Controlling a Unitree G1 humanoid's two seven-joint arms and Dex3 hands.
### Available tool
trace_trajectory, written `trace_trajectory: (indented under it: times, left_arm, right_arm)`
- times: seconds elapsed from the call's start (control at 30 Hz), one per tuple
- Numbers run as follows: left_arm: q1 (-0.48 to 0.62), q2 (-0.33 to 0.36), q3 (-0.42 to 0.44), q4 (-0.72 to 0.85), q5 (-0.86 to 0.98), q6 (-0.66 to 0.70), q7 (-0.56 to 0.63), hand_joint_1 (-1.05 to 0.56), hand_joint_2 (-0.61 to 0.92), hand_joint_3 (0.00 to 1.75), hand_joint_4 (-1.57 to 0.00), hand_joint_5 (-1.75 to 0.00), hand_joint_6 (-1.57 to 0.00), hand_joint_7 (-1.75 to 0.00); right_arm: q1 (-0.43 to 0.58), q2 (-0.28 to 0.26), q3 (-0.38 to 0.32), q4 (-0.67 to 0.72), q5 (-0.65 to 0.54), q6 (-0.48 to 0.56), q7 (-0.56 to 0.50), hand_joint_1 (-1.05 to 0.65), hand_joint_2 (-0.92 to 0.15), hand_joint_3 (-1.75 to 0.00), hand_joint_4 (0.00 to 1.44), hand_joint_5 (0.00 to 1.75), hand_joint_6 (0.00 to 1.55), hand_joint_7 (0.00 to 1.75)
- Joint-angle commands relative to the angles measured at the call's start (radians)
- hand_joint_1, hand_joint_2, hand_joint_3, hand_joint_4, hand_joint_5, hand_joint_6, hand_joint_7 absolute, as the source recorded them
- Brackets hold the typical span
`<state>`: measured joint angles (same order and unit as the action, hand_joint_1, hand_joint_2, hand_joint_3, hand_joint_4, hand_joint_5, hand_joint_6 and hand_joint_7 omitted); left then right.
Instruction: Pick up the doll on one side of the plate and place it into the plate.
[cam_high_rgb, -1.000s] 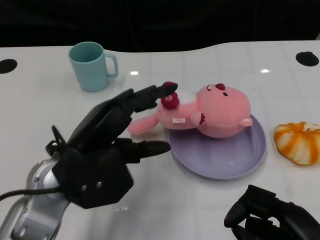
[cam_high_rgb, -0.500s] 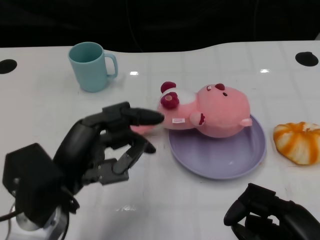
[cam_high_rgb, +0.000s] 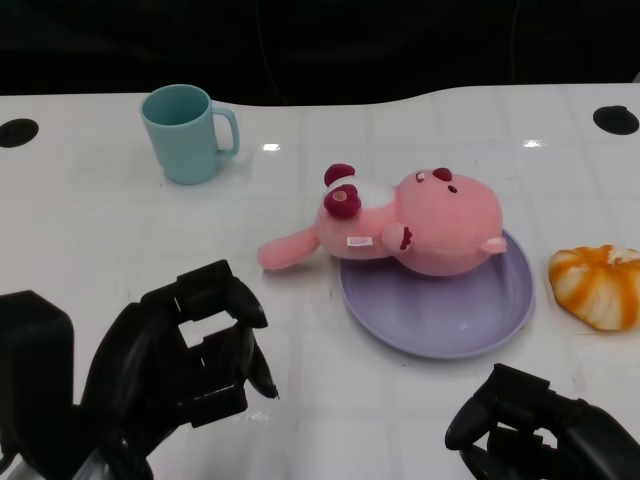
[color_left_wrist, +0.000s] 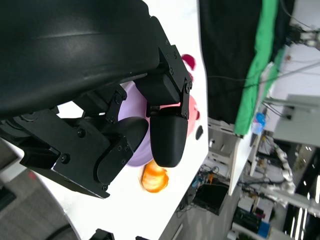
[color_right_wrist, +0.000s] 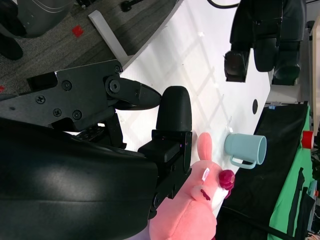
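Illumination is bright and even from overhead. The glossy white counter (cam_high_rgb: 90, 230) shows small specular highlights and soft, faint shadows. The background beyond is dark. Both wrist views render the nearest hand shell slightly soft and oversized

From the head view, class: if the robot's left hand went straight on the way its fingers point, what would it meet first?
Probably the pink doll, at its leg nearest the left hand; only bare table lies between, though depth is uncertain.

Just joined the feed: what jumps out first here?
A pink plush doll lies with its head on the purple plate and its legs trailing onto the white table. The left hand hangs curled and empty nearby. A teal mug stands far left.
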<state>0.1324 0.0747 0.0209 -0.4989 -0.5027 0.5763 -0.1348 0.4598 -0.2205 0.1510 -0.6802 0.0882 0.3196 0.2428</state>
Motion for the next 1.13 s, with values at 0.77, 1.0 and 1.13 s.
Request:
trace_trajectory:
  times: [0.77,1.0,1.13]
  left_arm:
    - [0.021,0.022,0.016,-0.015,-0.066,0.22,0.028,-0.08,0.5,1.44,-0.85,-1.75,-0.71,-1.75]
    - [0.023,0.03,0.006,-0.004,-0.046,0.205,0.006,-0.08,0.51,1.39,-0.86,-1.75,-0.72,-1.75]
    - [0.024,0.036,0.006,-0.007,-0.039,0.213,0.014,-0.09,0.5,1.4,-0.86,-1.75,-0.73,-1.75]
  right_arm:
    - [-0.004,-0.029,-0.069,-0.004,0.033,0.014,0.023,-0.23,-0.92,-0.52,0.67,1.75,0.48,1.66]
    - [-0.004,-0.029,-0.064,-0.002,0.02,0.012,0.024,-0.22,-0.92,-0.51,0.66,1.75,0.48,1.65]
    - [-0.003,-0.023,-0.06,0.001,0.025,0.008,0.026,-0.21,-0.92,-0.51,0.66,1.75,0.47,1.65]
